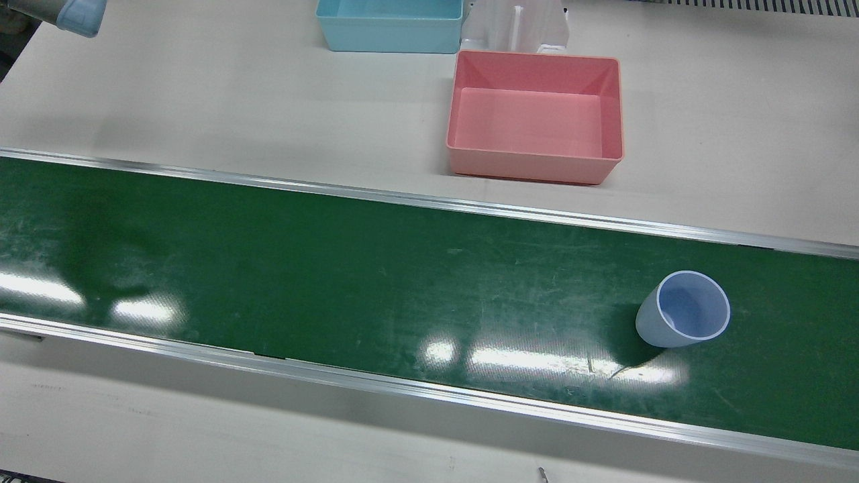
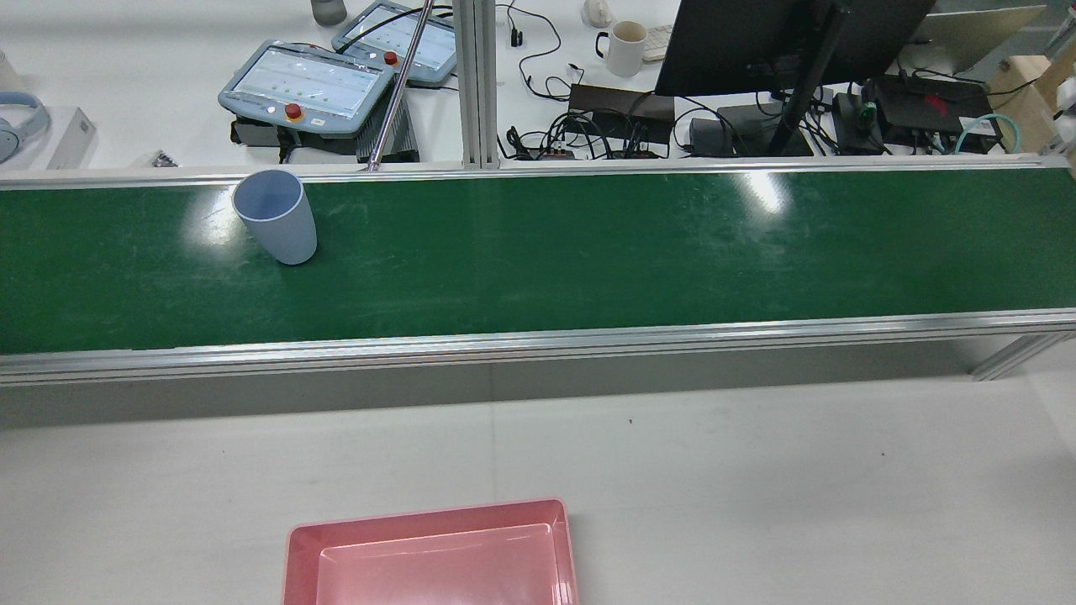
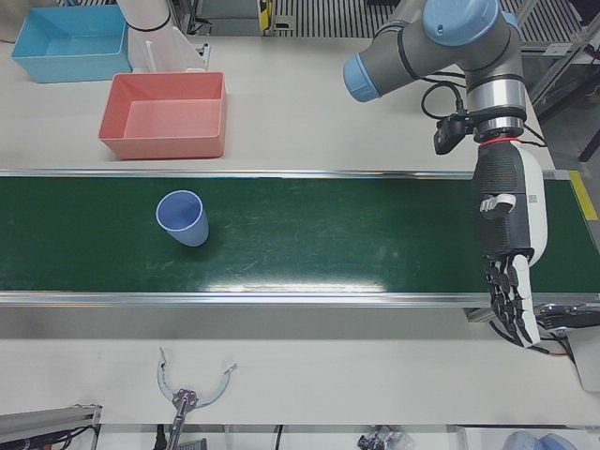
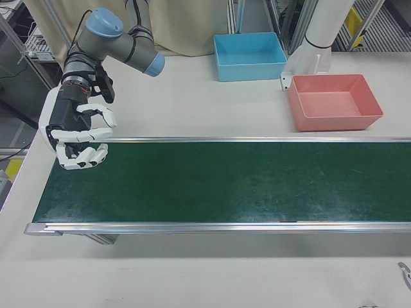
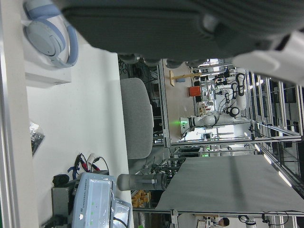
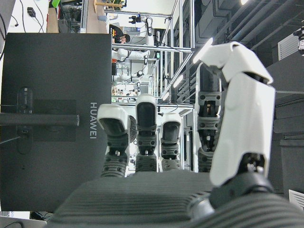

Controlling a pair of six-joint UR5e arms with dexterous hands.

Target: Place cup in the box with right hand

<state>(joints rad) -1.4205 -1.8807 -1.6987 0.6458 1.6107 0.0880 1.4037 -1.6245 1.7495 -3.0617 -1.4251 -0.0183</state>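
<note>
A pale blue cup (image 1: 683,310) (image 2: 276,217) (image 3: 183,217) stands upright on the green conveyor belt (image 1: 335,282), toward the robot's left end. The empty pink box (image 1: 530,166) (image 2: 420,512) (image 3: 161,146) (image 4: 334,122) sits on the white table just beyond the belt, on the robot's side. My right hand (image 4: 77,133) hovers over the opposite end of the belt, far from the cup, fingers loosely curled and holding nothing. My left hand (image 3: 506,258) hangs at the belt's other end with its fingers stretched out nearly level, empty. The right-front view does not show the cup.
A light blue box (image 1: 389,41) (image 4: 250,64) sits beside a white arm pedestal (image 1: 517,27) behind the pink box. Beyond the belt's far rail in the rear view are teach pendants (image 2: 307,84), a mug (image 2: 626,48), a monitor (image 2: 756,42) and cables.
</note>
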